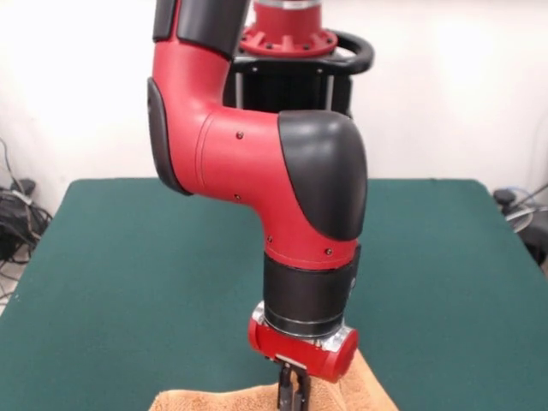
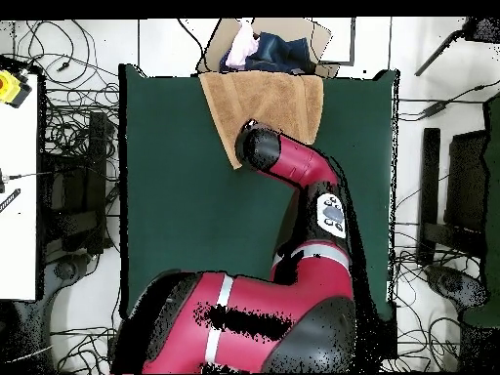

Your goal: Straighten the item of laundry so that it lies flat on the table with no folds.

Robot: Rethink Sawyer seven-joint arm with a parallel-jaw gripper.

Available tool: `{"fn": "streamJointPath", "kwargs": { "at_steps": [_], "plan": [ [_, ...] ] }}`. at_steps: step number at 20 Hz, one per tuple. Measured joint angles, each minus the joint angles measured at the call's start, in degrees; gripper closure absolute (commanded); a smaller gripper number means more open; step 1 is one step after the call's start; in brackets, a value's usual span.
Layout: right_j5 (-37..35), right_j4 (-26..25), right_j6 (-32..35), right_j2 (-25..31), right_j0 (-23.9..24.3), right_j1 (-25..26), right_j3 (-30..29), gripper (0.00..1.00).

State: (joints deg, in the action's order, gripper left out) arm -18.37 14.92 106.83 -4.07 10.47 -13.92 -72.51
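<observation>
One arm: red and black, hiding part of the towel (image 2: 274, 101) overhead.
Towel: cut off at frame bottom, front view.
Gripper (image 1: 292, 387): fingers close together against the towel; grip unclear.
Cardboard box (image 2: 266, 44): upper frame, holds bundled fabric.

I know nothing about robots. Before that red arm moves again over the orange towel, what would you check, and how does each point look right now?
1. Towel on the table: ok, at the edge farthest from the robot's base.
2. Towel flat: not ok; one corner runs slantwise under the arm, and the front view shows a raised hump.
3. Gripper over the towel: ok, right down at the cloth.
4. Gripper holding cloth: cannot tell.
5. Room to spread: ok on the green side; a cardboard box sits just beyond the table edge.
</observation>
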Motion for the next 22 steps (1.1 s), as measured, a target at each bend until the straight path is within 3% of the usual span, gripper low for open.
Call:
{"fn": "streamJointPath", "kwargs": {
  "at_steps": [4,10,13,14,18,22],
  "plan": [
    [-1.2,0.0,0.0,0.0,0.0,1.1,0.5,1.0],
    [-7.7,0.0,0.0,0.0,0.4,3.9,6.5,1.0],
    [-15.8,0.0,0.0,0.0,1.1,5.9,11.9,1.0],
    [-22.3,0.0,0.0,0.0,1.7,7.8,16.5,1.0],
    [-31.9,0.1,0.0,0.4,2.8,11.1,24.0,1.0],
    [-46.7,1.0,0.0,1.7,4.9,17.5,36.6,1.0]
  ]
}}
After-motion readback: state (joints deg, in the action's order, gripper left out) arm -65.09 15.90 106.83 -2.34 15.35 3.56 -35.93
